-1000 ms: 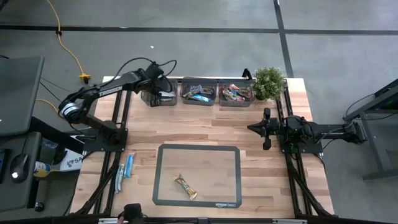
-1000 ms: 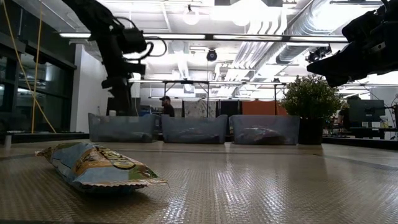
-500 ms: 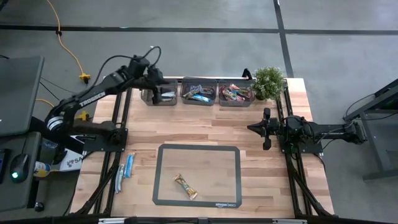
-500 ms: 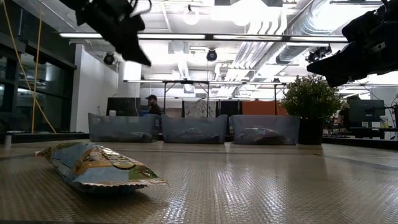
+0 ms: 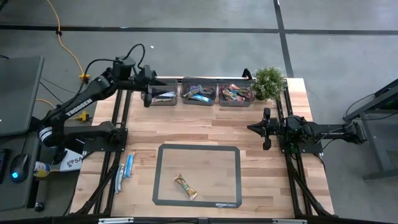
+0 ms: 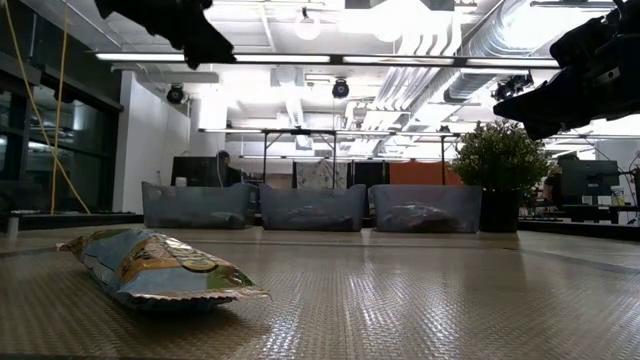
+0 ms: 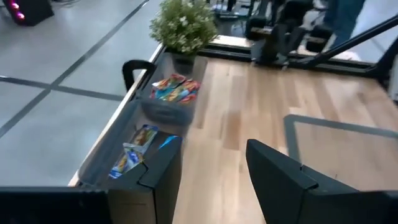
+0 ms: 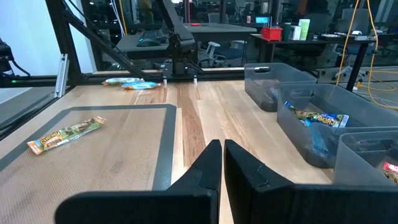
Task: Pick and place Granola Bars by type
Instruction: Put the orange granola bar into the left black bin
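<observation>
From above, the left gripper [image 5: 147, 89] hangs over the left bin [image 5: 160, 96] at the table's [image 5: 186, 127] far edge, fingers apart and empty; the bins hold sorted bars [image 5: 200, 94], and one tan bar [image 5: 185, 186] lies on the mat [image 5: 197, 174], likely next. Level view: that bar [image 6: 155, 267] sits close, untouched. Left wrist: parted fingers [image 7: 283, 180] carry nothing. Right wrist: the right gripper [image 8: 221, 163] waits pinched closed at the right edge.

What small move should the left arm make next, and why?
Probably draw back left toward its base. The left gripper hangs open and empty above the left bin, while one granola bar lies unsorted on the mat. The right gripper waits shut.
</observation>
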Available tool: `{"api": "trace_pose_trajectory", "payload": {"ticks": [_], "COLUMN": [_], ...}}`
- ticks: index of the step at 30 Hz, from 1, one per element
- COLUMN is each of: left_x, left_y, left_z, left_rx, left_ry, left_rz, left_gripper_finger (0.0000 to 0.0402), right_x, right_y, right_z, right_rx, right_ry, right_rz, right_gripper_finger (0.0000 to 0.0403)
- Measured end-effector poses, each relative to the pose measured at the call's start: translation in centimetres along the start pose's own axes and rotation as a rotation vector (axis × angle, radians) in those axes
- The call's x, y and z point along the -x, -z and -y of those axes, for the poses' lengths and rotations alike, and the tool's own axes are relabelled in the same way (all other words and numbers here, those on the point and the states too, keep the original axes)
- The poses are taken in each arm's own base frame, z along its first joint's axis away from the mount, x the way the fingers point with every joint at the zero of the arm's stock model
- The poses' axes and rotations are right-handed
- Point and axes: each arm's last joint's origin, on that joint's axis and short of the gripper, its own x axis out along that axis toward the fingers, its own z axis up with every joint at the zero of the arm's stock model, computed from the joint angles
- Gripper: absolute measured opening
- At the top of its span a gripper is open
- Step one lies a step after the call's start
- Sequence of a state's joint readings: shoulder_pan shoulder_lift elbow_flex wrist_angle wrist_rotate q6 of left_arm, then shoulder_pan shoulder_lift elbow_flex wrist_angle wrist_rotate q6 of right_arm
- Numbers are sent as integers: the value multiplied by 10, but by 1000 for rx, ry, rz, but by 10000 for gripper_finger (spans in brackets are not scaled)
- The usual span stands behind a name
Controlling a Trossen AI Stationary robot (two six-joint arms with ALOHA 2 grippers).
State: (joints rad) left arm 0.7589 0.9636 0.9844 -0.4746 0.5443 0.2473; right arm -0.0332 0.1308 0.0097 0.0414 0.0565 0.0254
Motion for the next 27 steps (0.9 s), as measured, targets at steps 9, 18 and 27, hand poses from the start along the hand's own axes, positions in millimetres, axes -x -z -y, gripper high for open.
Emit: {"api": "trace_pose_trajectory", "payload": {"ticks": [9,18,27], "left_x": [36,72,98], "left_y": [-6,-5,3], "left_z": [24,47,67], "left_rx": [75,147,136], "left_ry": [95,112,187], "left_rz": [100,168,199], "left_gripper_finger": [174,174,174], "right_x": [0,0,0], "right_y": [0,0,0], "right_z": [0,0,0], "right_rx": [0,0,0], "right_ry": [0,0,0], "right_rz": [0,0,0], "right_gripper_finger": [2,2,2]}}
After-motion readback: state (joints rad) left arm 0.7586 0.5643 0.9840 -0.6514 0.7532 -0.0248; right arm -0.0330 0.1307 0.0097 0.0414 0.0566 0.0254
